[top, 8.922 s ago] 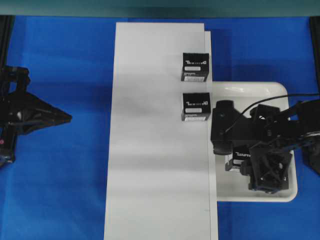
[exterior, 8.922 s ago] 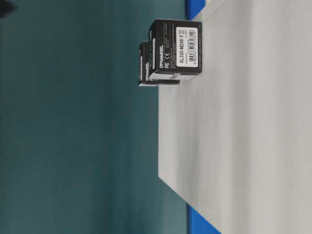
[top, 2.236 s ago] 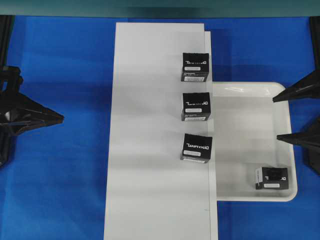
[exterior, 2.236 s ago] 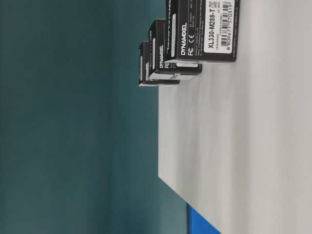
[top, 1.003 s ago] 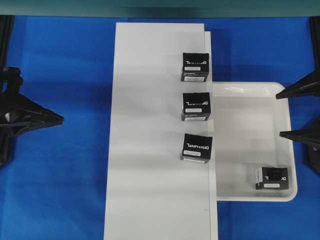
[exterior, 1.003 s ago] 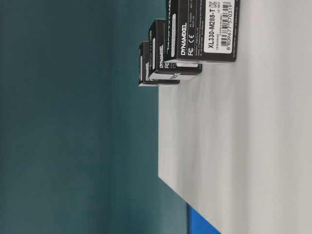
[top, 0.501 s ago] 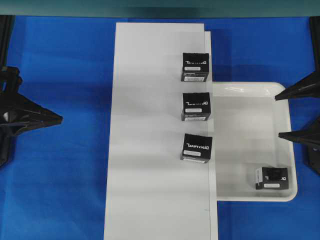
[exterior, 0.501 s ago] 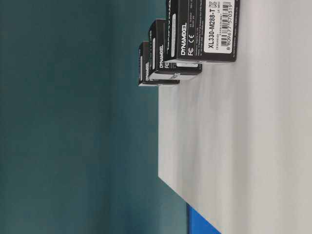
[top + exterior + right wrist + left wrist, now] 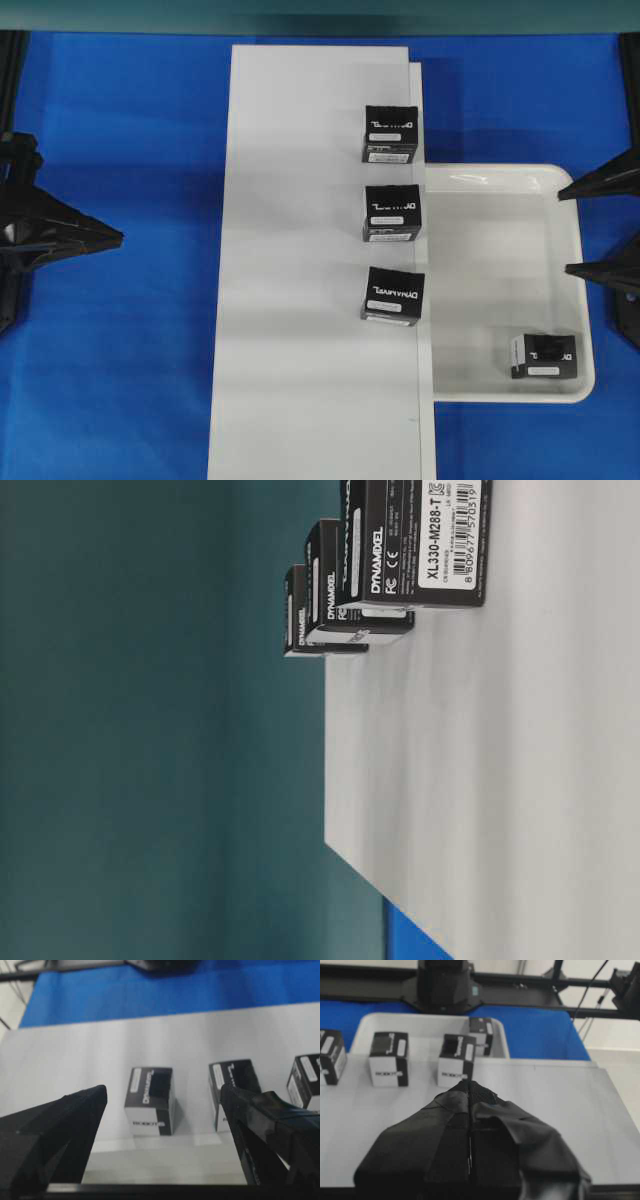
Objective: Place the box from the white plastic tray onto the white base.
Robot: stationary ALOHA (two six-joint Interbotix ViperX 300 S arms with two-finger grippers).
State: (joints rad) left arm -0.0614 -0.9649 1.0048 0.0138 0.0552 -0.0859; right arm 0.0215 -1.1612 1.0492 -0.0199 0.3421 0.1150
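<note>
Box point(image 9: 545, 356): 1 in white plastic tray point(image 9: 500, 290); 3 on white base point(image 9: 300, 300).

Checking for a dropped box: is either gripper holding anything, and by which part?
Nothing is held. The right gripper is open and empty; the left gripper is shut on nothing.

Black box point(image 9: 543, 357), white lettering; glossy white tray point(image 9: 500, 290); matte white base point(image 9: 300, 300); blue table point(image 9: 150, 350).

L gripper point(image 9: 118, 238) fingers pressed together, level. R gripper point(image 9: 563, 231) fingers spread wide, holding nothing.
</note>
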